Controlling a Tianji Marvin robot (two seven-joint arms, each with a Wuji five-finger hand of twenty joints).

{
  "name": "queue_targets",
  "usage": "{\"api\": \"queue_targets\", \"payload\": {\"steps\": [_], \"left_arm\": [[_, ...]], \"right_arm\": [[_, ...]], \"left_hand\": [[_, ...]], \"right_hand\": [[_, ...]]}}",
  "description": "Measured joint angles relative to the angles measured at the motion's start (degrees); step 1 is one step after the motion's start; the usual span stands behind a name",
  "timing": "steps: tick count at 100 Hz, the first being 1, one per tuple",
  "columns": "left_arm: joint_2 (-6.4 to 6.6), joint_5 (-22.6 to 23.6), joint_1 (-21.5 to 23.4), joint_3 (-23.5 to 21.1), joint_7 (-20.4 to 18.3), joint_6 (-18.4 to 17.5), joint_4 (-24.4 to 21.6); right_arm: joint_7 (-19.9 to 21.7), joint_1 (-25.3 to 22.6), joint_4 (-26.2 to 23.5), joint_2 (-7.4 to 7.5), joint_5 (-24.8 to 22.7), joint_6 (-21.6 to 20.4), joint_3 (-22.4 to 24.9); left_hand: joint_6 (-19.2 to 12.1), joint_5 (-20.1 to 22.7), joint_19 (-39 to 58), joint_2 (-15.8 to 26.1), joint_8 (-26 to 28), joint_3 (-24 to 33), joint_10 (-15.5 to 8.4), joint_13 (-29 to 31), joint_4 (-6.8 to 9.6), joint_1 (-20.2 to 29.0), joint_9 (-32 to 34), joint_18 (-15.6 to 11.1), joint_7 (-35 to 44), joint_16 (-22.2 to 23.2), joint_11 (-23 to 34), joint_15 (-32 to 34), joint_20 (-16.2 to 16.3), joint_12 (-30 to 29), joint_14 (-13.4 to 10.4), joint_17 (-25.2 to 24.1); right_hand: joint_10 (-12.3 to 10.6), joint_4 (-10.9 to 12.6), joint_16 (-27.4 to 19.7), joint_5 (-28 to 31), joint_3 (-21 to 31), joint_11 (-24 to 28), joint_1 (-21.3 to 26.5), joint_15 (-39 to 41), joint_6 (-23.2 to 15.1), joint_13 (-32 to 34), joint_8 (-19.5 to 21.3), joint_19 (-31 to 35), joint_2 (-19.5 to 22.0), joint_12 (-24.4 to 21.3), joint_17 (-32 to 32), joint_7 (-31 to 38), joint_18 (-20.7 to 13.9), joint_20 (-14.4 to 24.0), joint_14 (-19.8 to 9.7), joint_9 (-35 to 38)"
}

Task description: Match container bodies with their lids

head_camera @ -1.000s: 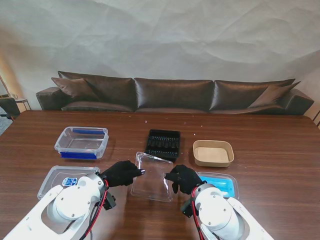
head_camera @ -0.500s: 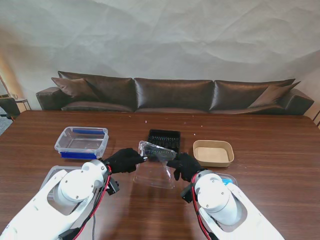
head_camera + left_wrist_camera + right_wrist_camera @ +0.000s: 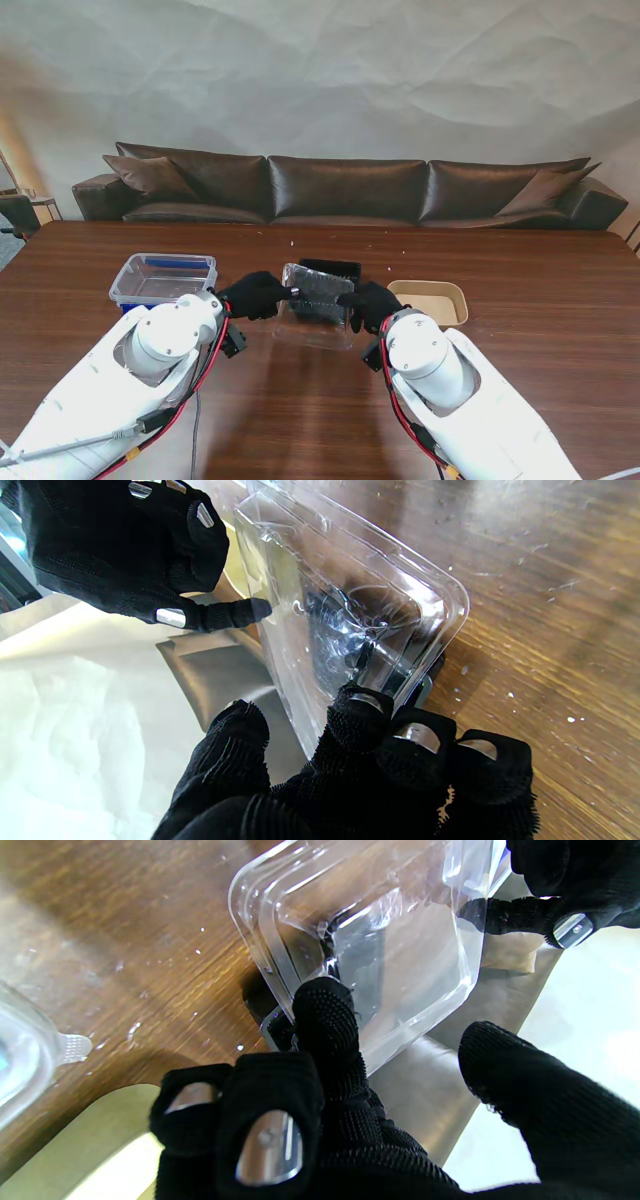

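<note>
Clear plastic rectangular lid has been lifted off the table nearer me and carried farther out, now tilted over the black ribbed tray, so that pairing is close. Left hand and right hand each pinch one lid edge, fingers part-curled. Tan paper bowl unpaired, right of the tray.

Left hand and right hand grip opposite edges of a clear lid, tilted over the black tray. A tan container sits right, a clear blue-trimmed box left.
</note>
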Motion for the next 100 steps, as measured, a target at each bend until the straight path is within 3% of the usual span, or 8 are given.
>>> {"api": "queue_targets", "payload": {"steps": [49, 100], "left_arm": [[-2.06, -6.03, -12.19, 5.83, -1.48, -1.27, 14.55], [-6.12, -11.17, -22.81, 12.66, -2.38, -6.25, 30.97]], "right_arm": [[-1.06, 10.79, 12.87, -3.01, 5.41, 0.06, -2.64], [-1.58, 17.86, 24.52, -5.43, 8.06, -2.83, -5.14]], "left_hand": [[-1.91, 0.08, -0.09, 0.00, 0.20, 0.00, 0.04, -0.40, 0.00, 0.00, -0.06, 0.01, 0.00, 0.11, -0.20, -0.14, 0.00, 0.00, 0.10, -0.70], [-2.08, 0.13, -0.16, 0.00, 0.32, 0.00, 0.07, -0.59, 0.00, 0.00, -0.08, 0.03, 0.00, 0.64, -0.44, -0.38, 0.00, 0.00, 0.16, -1.19]], "right_hand": [[0.11, 0.00, -0.01, 0.00, 0.00, 0.00, 0.01, -0.04, -2.92, 0.00, 0.00, 0.00, 0.00, 0.00, 0.00, 0.00, 0.49, 0.00, 0.14, 0.00], [0.13, 0.00, -0.48, -0.01, 0.00, 0.00, 0.01, -0.10, -3.67, -0.01, 0.00, 0.00, 0.00, 0.00, -0.01, -0.53, 0.52, 0.00, 0.19, 0.00]]}}
